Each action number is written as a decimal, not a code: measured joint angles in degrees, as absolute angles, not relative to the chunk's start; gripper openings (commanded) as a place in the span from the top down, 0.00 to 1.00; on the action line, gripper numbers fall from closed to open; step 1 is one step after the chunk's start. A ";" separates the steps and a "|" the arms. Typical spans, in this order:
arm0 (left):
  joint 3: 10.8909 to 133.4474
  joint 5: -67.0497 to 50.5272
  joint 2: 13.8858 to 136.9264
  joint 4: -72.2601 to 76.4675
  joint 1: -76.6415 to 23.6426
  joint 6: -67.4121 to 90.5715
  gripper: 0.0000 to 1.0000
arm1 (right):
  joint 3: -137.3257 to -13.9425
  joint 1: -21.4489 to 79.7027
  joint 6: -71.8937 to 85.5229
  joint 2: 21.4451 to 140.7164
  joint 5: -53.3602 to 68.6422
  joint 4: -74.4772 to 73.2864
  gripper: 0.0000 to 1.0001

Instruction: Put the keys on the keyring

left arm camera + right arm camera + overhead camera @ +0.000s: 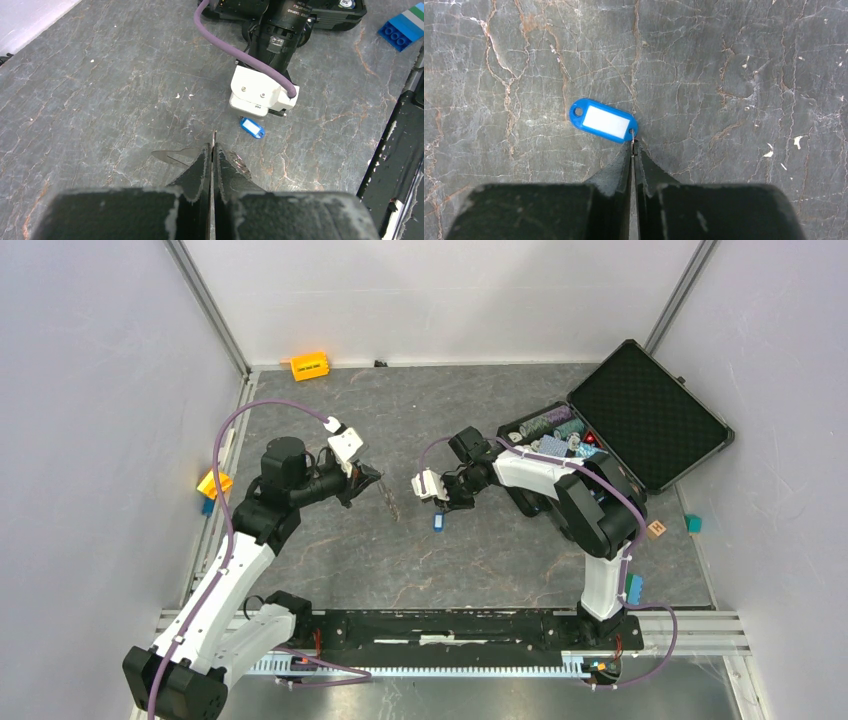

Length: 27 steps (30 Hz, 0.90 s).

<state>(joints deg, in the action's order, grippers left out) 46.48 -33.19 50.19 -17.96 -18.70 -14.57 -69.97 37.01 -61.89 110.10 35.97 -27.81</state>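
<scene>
My left gripper (368, 478) (213, 147) is shut on a thin metal key (214, 136), seen edge-on between the fingertips; it shows as a grey sliver in the top view (390, 500). A glinting metal piece (241, 162) shows beside the right finger; I cannot tell what it is. My right gripper (444, 502) (634, 145) is shut on the thin wire keyring (632, 136), which passes through the hole of a blue tag (603, 121) (438, 522) (252, 127). The tag hangs just above the table. The two grippers face each other, a short gap apart.
An open black case (640, 415) with small items stands at the back right. An orange block (309, 365) lies at the far edge, another orange piece (213, 484) at the left wall. A wooden cube (656, 529) and teal block (693, 524) lie right.
</scene>
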 measured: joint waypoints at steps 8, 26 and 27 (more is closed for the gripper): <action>46.48 -33.28 50.19 -17.98 -18.70 -14.59 0.98 | -69.97 37.01 -61.76 110.10 35.97 -27.59 0.84; 46.48 -33.36 50.19 -17.98 -18.70 -14.63 0.98 | -70.00 37.89 -61.82 110.56 35.97 -27.83 0.87; 46.48 -33.36 50.19 -17.98 -18.70 -14.63 0.98 | -70.00 37.95 -61.82 110.56 35.97 -27.83 0.88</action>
